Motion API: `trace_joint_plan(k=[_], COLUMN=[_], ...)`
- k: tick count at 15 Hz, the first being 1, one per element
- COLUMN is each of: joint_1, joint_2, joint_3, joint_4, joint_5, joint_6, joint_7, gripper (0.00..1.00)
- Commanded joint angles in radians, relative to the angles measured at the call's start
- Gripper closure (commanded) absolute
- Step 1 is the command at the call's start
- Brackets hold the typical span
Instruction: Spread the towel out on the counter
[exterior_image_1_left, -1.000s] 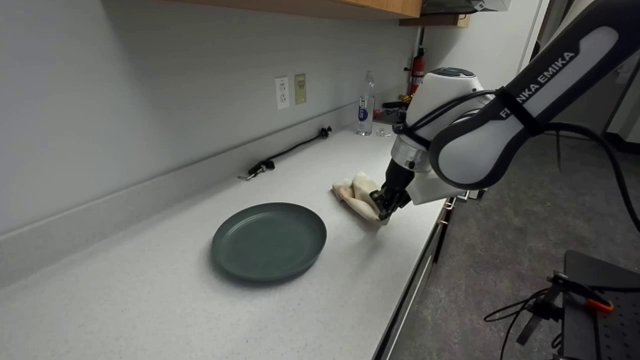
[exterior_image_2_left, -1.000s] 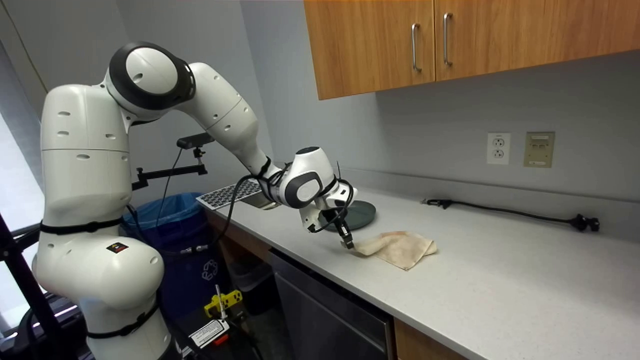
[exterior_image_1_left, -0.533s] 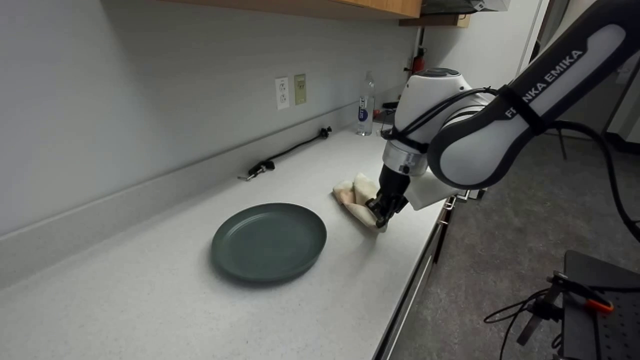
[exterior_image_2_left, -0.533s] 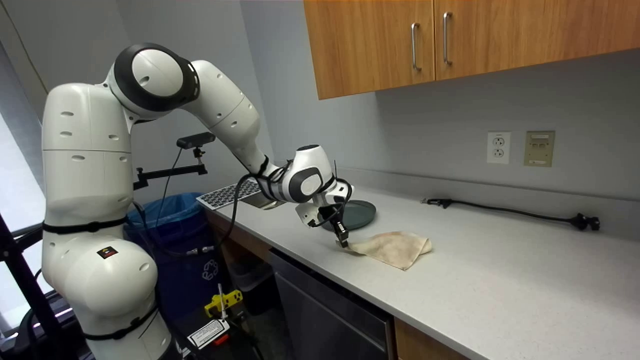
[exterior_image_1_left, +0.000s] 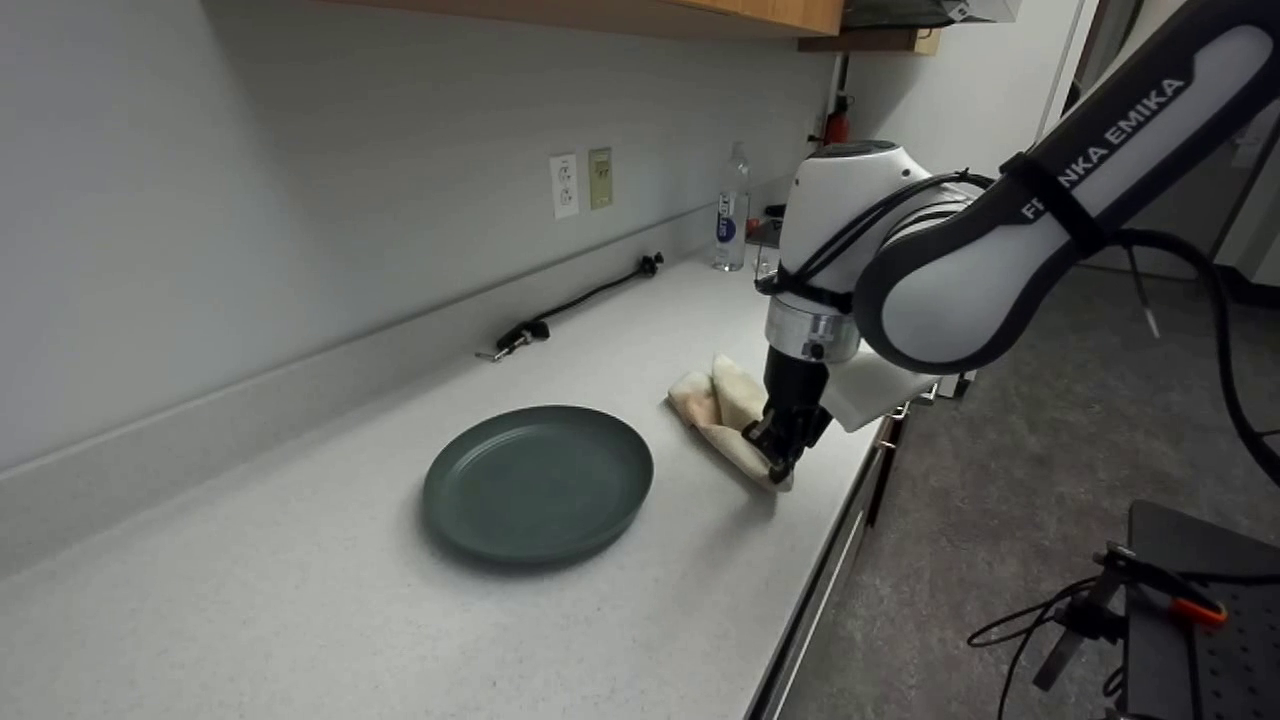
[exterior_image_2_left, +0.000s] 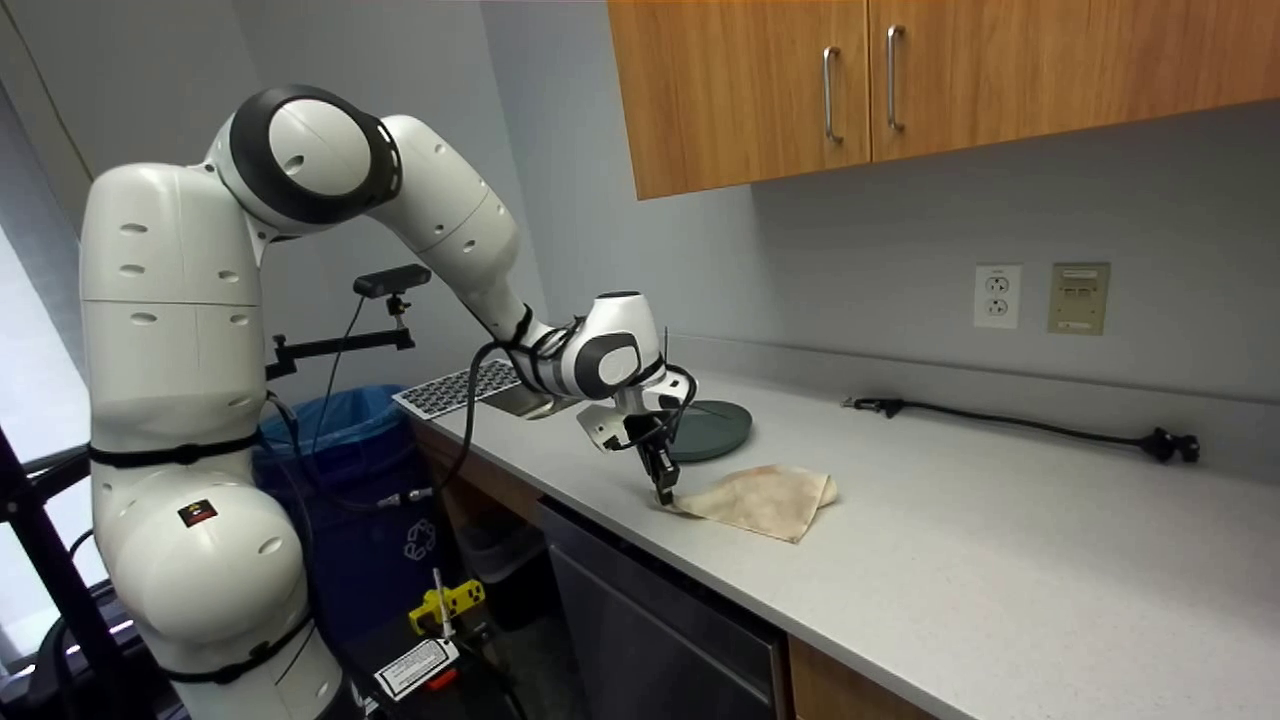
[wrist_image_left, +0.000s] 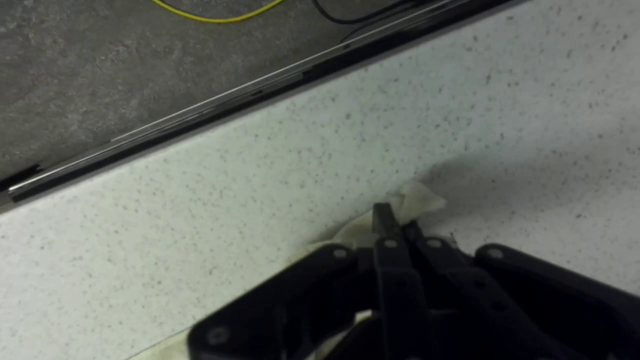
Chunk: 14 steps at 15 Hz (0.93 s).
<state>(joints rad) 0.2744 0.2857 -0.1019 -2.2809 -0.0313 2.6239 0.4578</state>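
The cream towel (exterior_image_2_left: 770, 500) lies on the pale speckled counter (exterior_image_2_left: 1000, 580), fairly flat on its right part and narrowing to a raised corner on the left. In an exterior view the towel (exterior_image_1_left: 738, 392) shows a fold with a pinkish patch along its far side. My gripper (exterior_image_2_left: 665, 492) points down, low over the counter close to its front edge. Seen from the wrist, the gripper (wrist_image_left: 398, 218) is shut on that corner, and a small tip of the towel (wrist_image_left: 421, 201) sticks out past the fingertips. The gripper's body covers much of the towel there.
A dark green plate (exterior_image_1_left: 540, 490) sits near the towel. Along the backsplash lies a black cable with clamps (exterior_image_1_left: 585, 300). A clear bottle (exterior_image_1_left: 733, 215) stands farther back. Wooden cabinets (exterior_image_2_left: 745, 100) hang above. Past the counter's front edge (wrist_image_left: 240, 102) is the floor.
My gripper has moved towards the counter's front edge, pulling the pinched corner along. The whole towel has slid that way, and its fold looks flatter in an exterior view.
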Motion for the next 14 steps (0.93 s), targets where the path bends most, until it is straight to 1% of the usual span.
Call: trace_joint_plan(k=[1,2,3,5,6,7,8,9,11,13,14], joint_1=[-0.039,-0.039,-0.041,-0.051,-0.054,-0.061,-0.062,-0.068,-0.073,-0.073,-0.074], joint_2=[-0.022,-0.019,-0.017,-0.022,-0.025,-0.028,-0.033,-0.039,-0.056,-0.073,-0.077], joint_3=[0.039,0.037,0.037,0.043,0.044,0.049,0.047,0.051,0.049,0.041,0.036], joint_4=[0.012,0.021,0.03,0.049,0.063,0.08,0.094,0.108,0.126,0.13,0.128], joint_5=[-0.016,-0.024,-0.026,-0.009,-0.006,0.003,-0.007,-0.006,-0.027,-0.073,-0.107], joint_6=[-0.052,-0.065,-0.074,-0.119,-0.167,-0.229,-0.284,-0.337,-0.398,-0.36,-0.305], joint_7=[-0.01,0.001,0.002,-0.003,-0.001,-0.005,0.009,0.006,0.022,0.054,0.074], gripper=[1.0,0.73,0.71,0.58,0.49,0.42,0.34,0.27,0.12,0.0,0.01])
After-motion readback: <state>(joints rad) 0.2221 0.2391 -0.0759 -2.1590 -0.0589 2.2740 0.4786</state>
